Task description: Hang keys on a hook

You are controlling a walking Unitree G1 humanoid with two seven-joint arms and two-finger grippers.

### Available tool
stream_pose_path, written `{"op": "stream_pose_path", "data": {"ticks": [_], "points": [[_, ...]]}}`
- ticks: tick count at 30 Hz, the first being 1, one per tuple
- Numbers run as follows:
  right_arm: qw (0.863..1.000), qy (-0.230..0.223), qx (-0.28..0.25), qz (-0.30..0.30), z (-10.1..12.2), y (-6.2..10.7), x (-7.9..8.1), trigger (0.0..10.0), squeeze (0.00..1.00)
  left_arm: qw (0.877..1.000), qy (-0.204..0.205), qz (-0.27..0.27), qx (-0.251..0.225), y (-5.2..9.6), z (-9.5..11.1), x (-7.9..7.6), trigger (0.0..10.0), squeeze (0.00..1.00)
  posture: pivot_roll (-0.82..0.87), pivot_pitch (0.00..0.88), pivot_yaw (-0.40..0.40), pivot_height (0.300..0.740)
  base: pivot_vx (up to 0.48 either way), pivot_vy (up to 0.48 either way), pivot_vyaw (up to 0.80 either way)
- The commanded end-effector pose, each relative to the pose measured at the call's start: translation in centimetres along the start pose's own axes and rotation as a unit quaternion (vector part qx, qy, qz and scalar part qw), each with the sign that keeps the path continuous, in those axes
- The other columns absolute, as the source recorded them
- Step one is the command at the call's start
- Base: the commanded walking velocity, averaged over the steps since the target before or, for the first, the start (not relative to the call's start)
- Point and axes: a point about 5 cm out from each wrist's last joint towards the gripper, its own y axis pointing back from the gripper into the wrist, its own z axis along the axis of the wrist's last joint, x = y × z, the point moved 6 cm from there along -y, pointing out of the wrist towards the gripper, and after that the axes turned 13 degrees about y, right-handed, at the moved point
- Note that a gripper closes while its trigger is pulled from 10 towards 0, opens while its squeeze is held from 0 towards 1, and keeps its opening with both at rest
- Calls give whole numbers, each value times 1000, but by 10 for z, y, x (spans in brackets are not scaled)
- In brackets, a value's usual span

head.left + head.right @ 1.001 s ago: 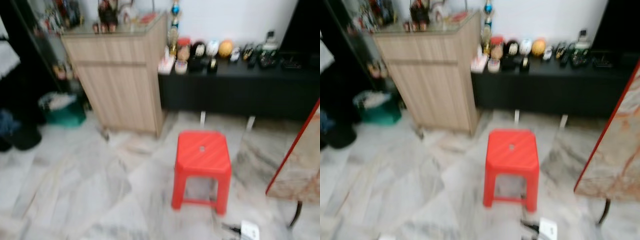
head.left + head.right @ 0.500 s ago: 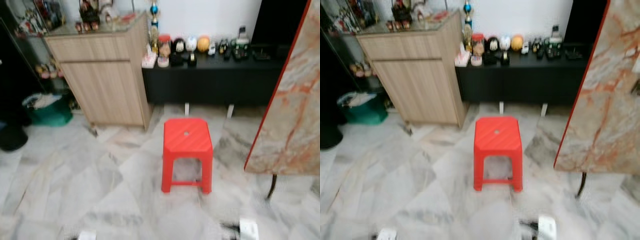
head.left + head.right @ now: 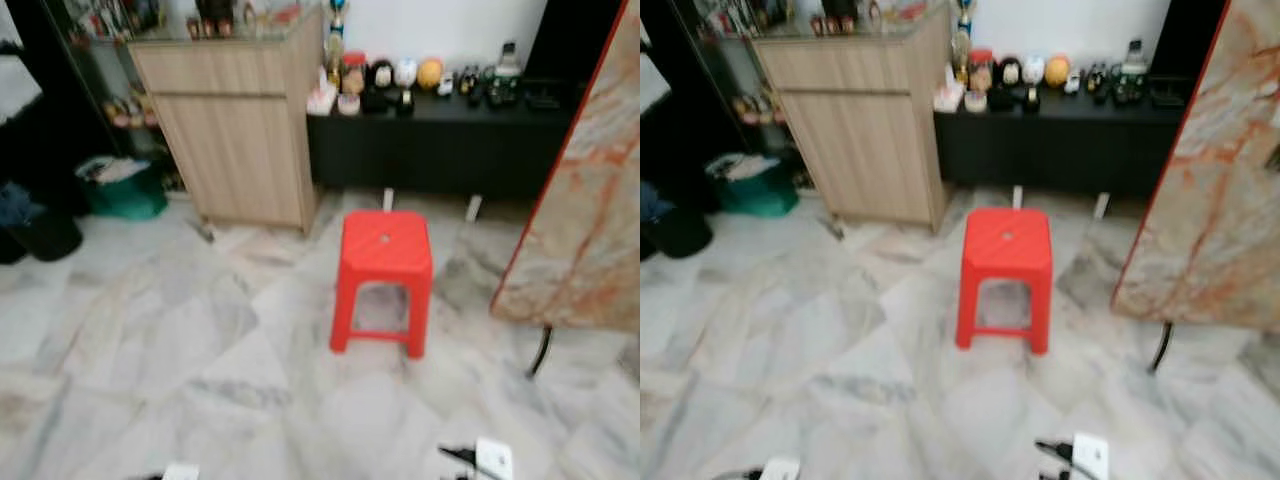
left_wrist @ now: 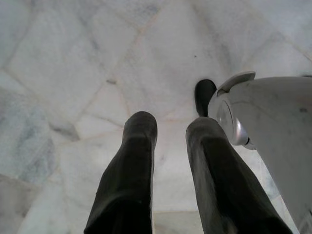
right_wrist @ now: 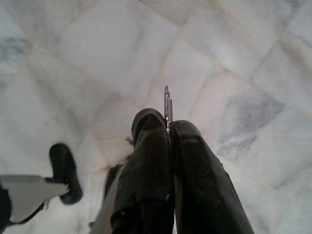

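Right gripper (image 5: pixel 168 129) hangs low over the marble floor (image 3: pixel 150 340), fingers pinched on a key (image 5: pixel 168 105) poking out between the tips; left gripper (image 4: pixel 170 129) idle, fingers apart. No hook spotted yet: keep the pinch firm. Red stool (image 3: pixel 385 275) mid-frame, marble slab (image 3: pixel 590 220) at right edge, open floor at left

I can't read any words or numbers here; the little things on the black shelf (image 3: pixel 440 110) are too blurry.

A red stool (image 3: pixel 384 275) stands on marble floor (image 3: pixel 150 350) near a wooden cabinet (image 3: pixel 235 130).
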Motion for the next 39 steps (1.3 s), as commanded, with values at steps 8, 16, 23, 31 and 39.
{"op": "stream_pose_path", "data": {"ticks": [8,16,23,31,39], "points": [[996,-20,-81,-30,58,-1,-41,10000,0,999,-12,25,-44,3,20,19,10000,0,38,0,16,740,0,0,0],[988,-21,-143,-45,103,4,-59,10000,0,960,-22,38,-277,14,153,-3,10000,0,47,0,0,740,0,0,0],[981,40,-188,-38,135,9,-59,10000,0,906,-91,-48,-411,48,219,-47,10000,0,49,0,-4,740,0,0,0],[939,231,-249,46,186,22,-26,10000,0,854,-248,-183,-419,71,227,-111,10000,0,46,0,-8,740,0,0,0],[831,426,-292,207,223,53,25,10000,0,812,-319,-269,-408,92,233,-155,10000,0,67,0,-35,740,0,0,0]]}}
